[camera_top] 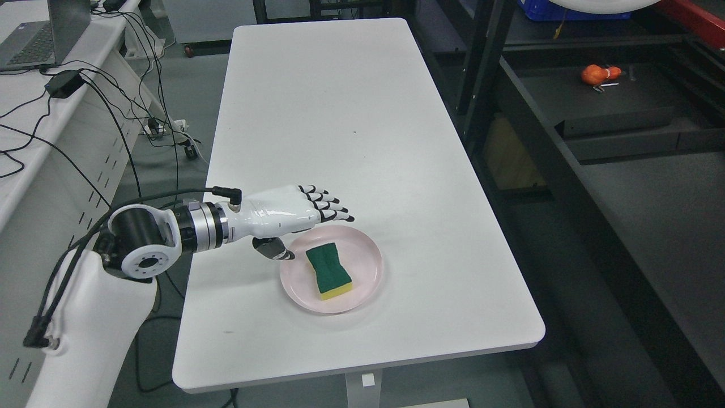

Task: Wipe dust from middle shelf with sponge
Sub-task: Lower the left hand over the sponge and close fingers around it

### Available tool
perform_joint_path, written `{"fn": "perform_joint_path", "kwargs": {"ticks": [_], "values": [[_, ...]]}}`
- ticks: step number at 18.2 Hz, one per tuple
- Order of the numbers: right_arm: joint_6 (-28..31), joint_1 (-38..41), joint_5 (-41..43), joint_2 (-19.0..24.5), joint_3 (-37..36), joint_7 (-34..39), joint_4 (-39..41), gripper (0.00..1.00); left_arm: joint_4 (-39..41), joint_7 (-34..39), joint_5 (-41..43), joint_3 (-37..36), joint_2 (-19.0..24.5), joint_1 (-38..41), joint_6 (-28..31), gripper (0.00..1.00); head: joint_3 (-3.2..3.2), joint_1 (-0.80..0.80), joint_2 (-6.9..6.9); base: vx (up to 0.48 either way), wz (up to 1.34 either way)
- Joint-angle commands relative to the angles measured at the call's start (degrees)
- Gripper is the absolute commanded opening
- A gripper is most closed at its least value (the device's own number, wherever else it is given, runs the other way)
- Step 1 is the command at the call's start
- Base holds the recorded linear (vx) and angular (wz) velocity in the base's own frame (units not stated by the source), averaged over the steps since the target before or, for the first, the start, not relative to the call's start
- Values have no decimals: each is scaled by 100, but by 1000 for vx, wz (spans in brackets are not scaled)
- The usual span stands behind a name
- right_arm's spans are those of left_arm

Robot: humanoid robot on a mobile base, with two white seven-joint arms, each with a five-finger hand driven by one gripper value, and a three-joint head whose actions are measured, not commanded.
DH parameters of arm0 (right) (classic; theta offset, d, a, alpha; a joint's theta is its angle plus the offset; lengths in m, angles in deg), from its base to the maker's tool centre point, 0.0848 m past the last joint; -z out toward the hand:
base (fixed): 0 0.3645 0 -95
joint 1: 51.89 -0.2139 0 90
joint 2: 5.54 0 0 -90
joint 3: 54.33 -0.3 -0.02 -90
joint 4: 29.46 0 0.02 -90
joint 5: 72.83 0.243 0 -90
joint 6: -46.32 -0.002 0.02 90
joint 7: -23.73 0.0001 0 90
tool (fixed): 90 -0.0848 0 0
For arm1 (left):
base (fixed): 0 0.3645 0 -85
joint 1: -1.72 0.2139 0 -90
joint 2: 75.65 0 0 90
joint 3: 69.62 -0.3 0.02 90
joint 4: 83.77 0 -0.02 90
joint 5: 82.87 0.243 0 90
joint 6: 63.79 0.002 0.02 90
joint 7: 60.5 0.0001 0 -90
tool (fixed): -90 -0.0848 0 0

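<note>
A green and yellow sponge (329,271) lies on a pink plate (368,275) near the front of the white table (351,130). My left hand (317,229) reaches in from the left and hovers just above the plate's left rim, beside the sponge. Its fingers (331,207) are stretched out flat, the thumb hangs below, and it holds nothing. The dark shelf unit (617,113) stands to the right of the table. My right arm is out of view.
An orange object (599,73) lies on a dark shelf board at the upper right. A desk with a laptop (39,34), a power brick (63,83) and loose cables stands to the left. A black shelf post (481,73) rises by the table's right edge.
</note>
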Motion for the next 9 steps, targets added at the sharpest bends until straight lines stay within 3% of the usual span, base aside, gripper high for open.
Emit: {"fn": "perform_joint_path", "kwargs": {"ticks": [1,5,9], "values": [[419,0,0,-100,0,5,100,100,124,5,460,-295,301,210,12,93,0,0,0,0,0],[419,0,0,-100,0,5,100,100,-325,5,812,-199,-288,158,12,91,0,0,0,0,0],[419,0,0,-100,0,5,100,100,-484,14,997,-259,-377,52,3,86,0,0,0,0,0]]}}
